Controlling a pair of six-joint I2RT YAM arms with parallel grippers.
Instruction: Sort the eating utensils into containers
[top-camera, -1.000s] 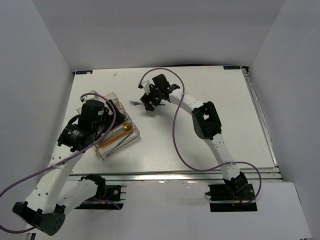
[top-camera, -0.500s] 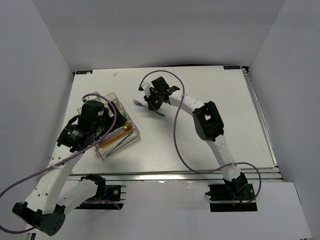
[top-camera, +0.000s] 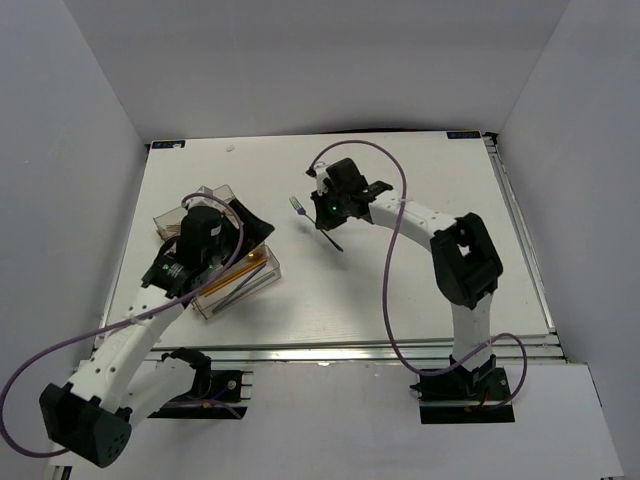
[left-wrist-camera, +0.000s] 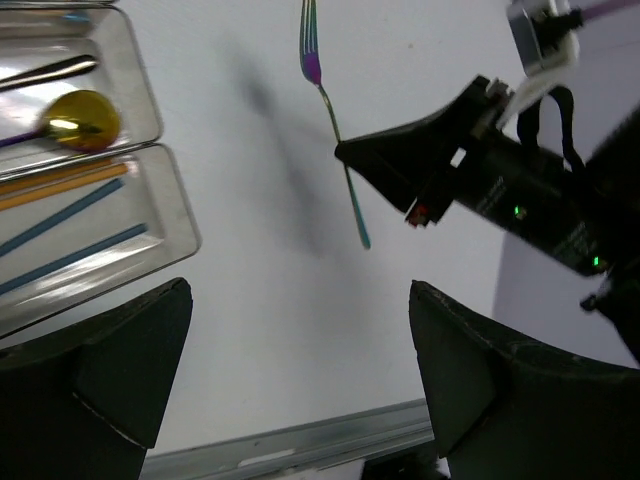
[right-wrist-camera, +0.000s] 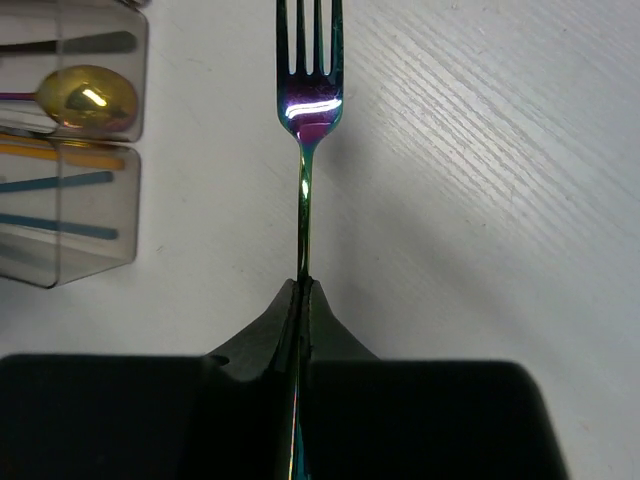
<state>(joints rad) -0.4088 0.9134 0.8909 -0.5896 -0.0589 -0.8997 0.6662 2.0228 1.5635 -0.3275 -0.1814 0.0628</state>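
Note:
My right gripper (top-camera: 322, 214) is shut on the handle of an iridescent fork (top-camera: 298, 206), holding it just above the white table, right of the containers. The right wrist view shows the fork (right-wrist-camera: 308, 110) pinched between the closed jaws (right-wrist-camera: 303, 285), tines pointing away. The fork (left-wrist-camera: 335, 130) also shows in the left wrist view. The clear divided tray (top-camera: 240, 295) lies at the left, and my left gripper (top-camera: 245, 225) hangs open over it with nothing between its fingers (left-wrist-camera: 130, 370). A gold spoon (left-wrist-camera: 80, 118), orange-gold sticks (left-wrist-camera: 60, 185) and blue sticks (left-wrist-camera: 70, 225) lie in the tray's compartments.
A metal rail (top-camera: 350, 347) runs along the table's near edge. White walls enclose the table at the left, back and right. A purple cable (top-camera: 390, 290) loops beside the right arm.
The right gripper has closed on the fork and carried it a little to the right and nearer. The left arm has shifted right over the tray, its gripper still open.

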